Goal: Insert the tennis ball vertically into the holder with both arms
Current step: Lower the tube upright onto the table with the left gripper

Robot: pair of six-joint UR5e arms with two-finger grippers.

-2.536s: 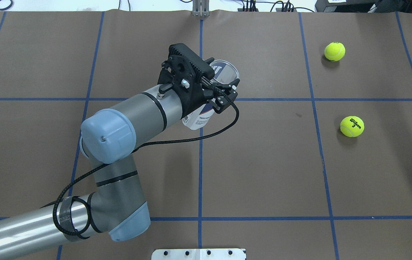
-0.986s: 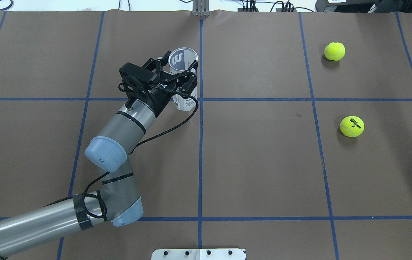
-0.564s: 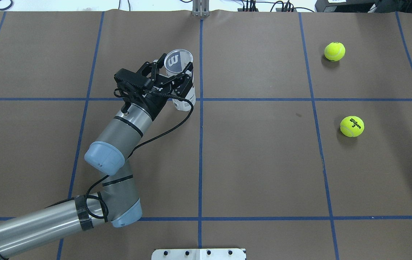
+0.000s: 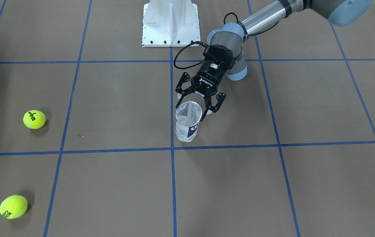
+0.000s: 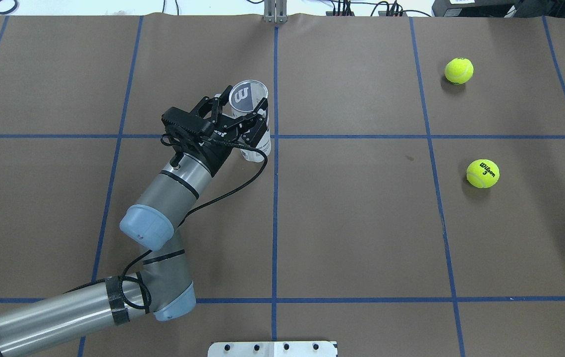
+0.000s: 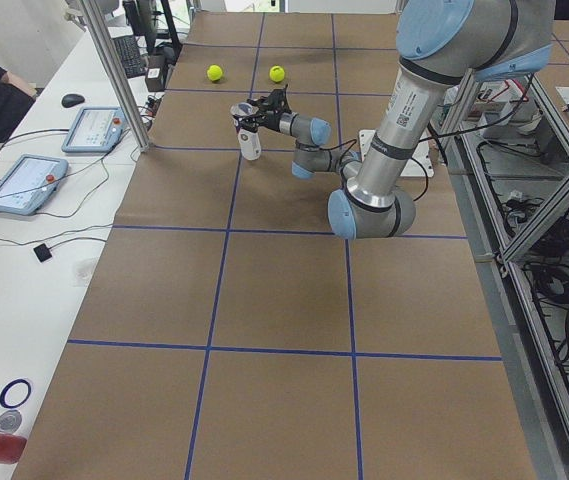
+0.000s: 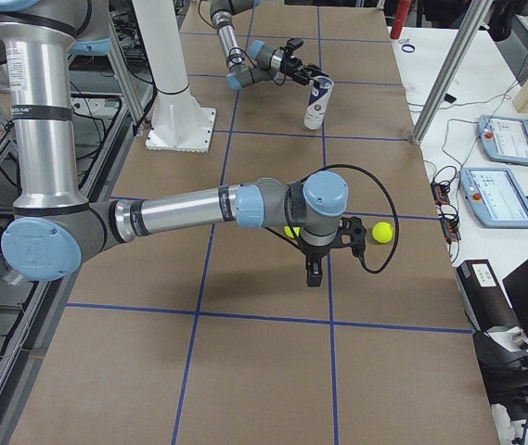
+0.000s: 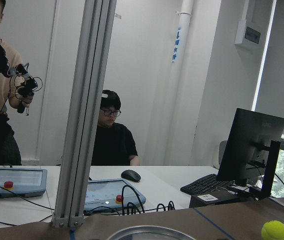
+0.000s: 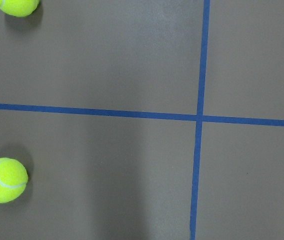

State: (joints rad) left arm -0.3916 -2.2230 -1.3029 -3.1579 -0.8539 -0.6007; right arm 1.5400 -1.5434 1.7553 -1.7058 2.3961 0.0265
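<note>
Seen from across the table, the can (image 4: 188, 126) is held upright above the brown table (image 4: 108, 184), mouth up, with nothing inside. The left gripper (image 4: 195, 104) reaches in at the rim with its fingers spread to either side. To my eye they are clamping the can and holding it up. The first ball (image 4: 34, 119) and the second ball (image 4: 13, 206) lie well apart from the can.

From overhead it looks the same: an empty can in the left half and both balls far off in the right half, with no arm by them in that view.

From the left end, the can is small and far off, upright between the near arm's fingers.

From the right end, the right gripper (image 7: 312, 274) points down at the table near the balls. It is open.

The left wrist camera catches the can's rim and a ball at its bottom edge. The right wrist camera looks down on both balls lying free.

So standing the can up is not yet done. Picking up a ball, steadying the can and dropping the ball in are all left.
</note>
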